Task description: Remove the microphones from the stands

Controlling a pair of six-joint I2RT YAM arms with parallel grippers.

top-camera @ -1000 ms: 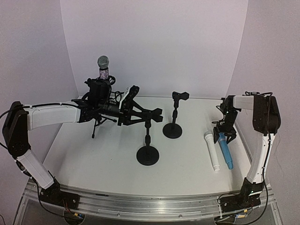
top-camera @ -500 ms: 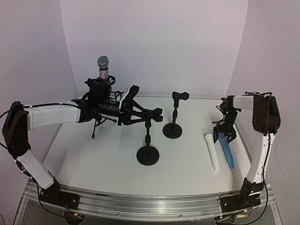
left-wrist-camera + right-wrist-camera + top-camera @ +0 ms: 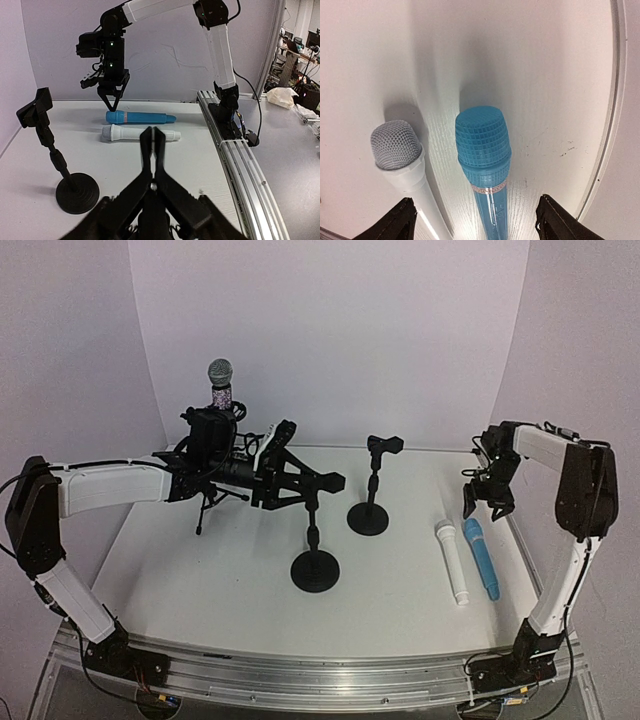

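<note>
Right gripper (image 3: 484, 510) is hovering open above the blue plastic microphone (image 3: 484, 140); left gripper (image 3: 151, 135) is at the front stand, I cannot tell its state.

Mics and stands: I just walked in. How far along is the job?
Done: the white mic and blue mic lie on the table, and the back stand is empty. In hand: the open right gripper hovers over the blue mic, holding nothing; the left gripper is at the top of the front stand. Left: a third mic still sits upright in the tripod stand.
</note>
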